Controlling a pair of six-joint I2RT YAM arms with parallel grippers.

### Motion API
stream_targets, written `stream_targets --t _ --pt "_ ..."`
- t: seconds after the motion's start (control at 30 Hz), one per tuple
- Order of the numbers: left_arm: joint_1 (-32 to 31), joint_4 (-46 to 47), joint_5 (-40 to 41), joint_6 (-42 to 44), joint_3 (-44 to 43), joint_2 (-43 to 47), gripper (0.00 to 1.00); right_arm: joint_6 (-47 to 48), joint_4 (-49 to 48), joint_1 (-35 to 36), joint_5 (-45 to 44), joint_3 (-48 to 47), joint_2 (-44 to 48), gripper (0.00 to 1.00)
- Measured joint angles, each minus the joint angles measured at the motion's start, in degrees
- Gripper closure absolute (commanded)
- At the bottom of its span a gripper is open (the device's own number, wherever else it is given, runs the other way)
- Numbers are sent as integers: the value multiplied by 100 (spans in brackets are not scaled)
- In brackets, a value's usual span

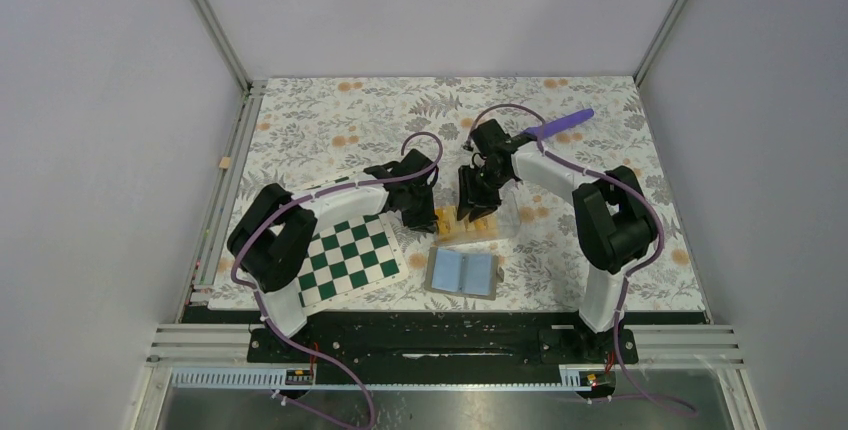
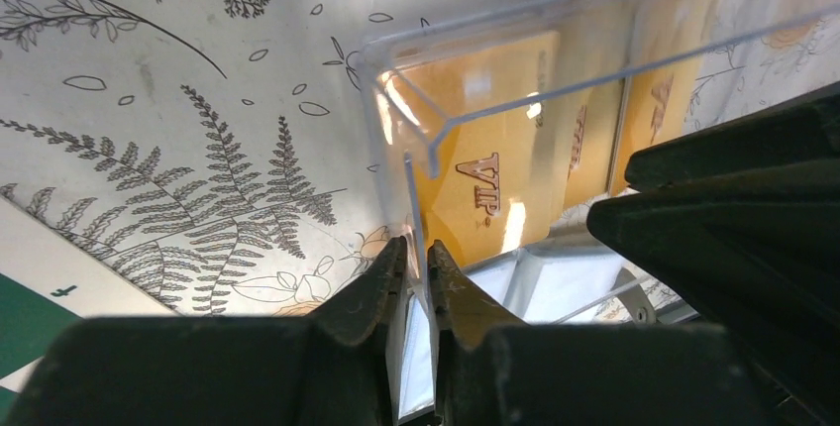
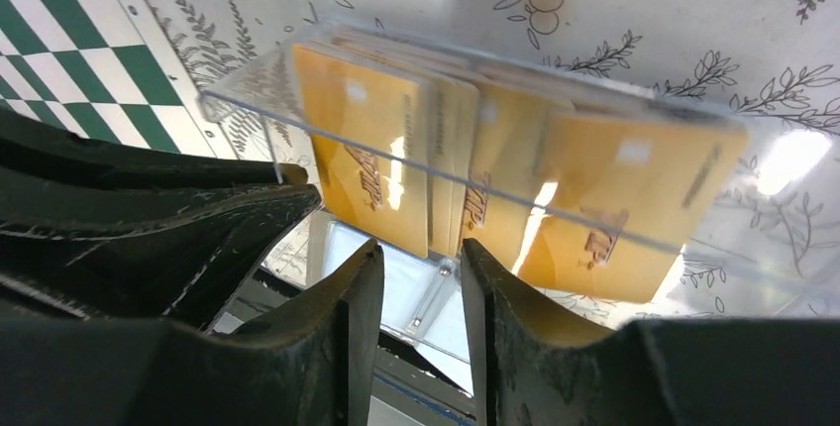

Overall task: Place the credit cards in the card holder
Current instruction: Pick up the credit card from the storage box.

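Observation:
Several orange-yellow credit cards stand in a clear plastic box at mid-table; they show in the left wrist view and the right wrist view. The card holder, a pale blue-grey wallet, lies open just in front of the box, and shows in the wrist views. My left gripper is shut on the box's clear side wall. My right gripper is open and empty, its tips just below the cards' lower edges.
A green-and-white chessboard lies left of the card holder, under the left arm. A purple rod lies at the back right. The floral mat covers the table, with walls at the left, back and right.

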State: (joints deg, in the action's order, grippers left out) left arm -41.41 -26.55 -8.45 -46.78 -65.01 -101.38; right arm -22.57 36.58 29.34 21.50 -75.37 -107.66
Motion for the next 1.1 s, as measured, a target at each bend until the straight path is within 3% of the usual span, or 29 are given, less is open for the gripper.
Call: stream_targets --t 0.83,1.1 --pt "-55 -103 116 28 -63 -7 92 -164 -138 256 -219 -149 -129 74" --pt "-66 -105 136 28 -66 -7 93 -289 -188 341 -352 31 -195 70"
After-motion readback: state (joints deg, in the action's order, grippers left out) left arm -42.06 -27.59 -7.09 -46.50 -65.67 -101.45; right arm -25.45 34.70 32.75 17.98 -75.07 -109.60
